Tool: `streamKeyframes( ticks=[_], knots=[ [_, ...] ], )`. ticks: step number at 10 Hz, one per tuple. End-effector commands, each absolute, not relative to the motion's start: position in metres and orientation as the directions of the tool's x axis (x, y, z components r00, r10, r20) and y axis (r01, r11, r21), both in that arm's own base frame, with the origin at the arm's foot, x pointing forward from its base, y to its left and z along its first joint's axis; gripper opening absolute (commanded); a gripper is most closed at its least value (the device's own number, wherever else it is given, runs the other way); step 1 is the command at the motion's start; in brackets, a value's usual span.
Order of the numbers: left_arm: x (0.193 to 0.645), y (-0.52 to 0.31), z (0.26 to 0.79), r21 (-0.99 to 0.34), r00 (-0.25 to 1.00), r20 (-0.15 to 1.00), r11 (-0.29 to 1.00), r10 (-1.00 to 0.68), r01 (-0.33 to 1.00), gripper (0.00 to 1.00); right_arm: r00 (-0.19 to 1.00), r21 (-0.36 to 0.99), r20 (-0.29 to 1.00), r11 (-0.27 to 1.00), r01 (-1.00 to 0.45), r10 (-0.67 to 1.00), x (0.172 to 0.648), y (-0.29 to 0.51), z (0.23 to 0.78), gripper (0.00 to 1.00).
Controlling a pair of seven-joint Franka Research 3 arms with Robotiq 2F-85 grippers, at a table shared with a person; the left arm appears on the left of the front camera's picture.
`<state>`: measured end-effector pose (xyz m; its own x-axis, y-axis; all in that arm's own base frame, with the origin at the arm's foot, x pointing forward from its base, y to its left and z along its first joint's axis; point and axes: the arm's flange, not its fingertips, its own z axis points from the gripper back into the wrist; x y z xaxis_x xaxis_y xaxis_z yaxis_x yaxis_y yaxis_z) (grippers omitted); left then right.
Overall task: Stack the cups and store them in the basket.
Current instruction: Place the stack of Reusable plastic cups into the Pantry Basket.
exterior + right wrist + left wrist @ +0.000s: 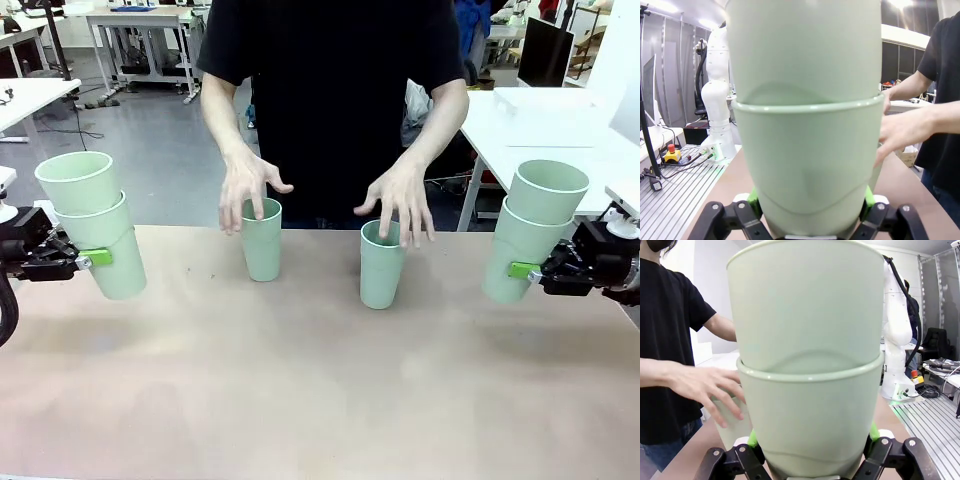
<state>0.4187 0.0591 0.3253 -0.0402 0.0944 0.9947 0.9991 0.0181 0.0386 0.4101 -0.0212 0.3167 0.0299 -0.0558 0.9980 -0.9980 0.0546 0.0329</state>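
Two single pale green cups (pixel 262 239) (pixel 382 265) stand upright on the table near its far edge. The person's hands (pixel 247 182) (pixel 400 200) hover just over their rims. At the left, my left gripper (pixel 92 258) is shut on a tilted stack of two cups (pixel 98 236), held above the table. That stack (pixel 807 370) looms large in the left wrist view, between green pads (pixel 753 438). At the right, my right gripper (pixel 522 270) is shut on another stack of two cups (pixel 530 230), which stands close up (pixel 805 125) in the right wrist view. The basket is out of view.
The tan tabletop (pixel 320 390) lies bare in front of the two standing cups. The person in a black shirt (pixel 335 90) stands at the far side. White tables (pixel 540 125) and lab furniture stand behind.
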Motion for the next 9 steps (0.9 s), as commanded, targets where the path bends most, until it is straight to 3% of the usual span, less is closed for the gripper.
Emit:
streamKeyframes(
  ticks=[1,9],
  knots=[
    [0.4177,0.0589,0.3295,0.047,-0.048,0.994,0.013,0.1,0.999,0.87,0.012,0.016,0.998,0.058,-0.998,-0.056,0.4102,-0.0215,0.3188,0.85],
    [0.4177,0.0589,0.3295,0.047,-0.048,0.994,0.013,0.1,0.999,0.87,0.012,0.016,0.998,0.058,-0.998,-0.056,0.4102,-0.0215,0.3188,0.85]
  ],
)
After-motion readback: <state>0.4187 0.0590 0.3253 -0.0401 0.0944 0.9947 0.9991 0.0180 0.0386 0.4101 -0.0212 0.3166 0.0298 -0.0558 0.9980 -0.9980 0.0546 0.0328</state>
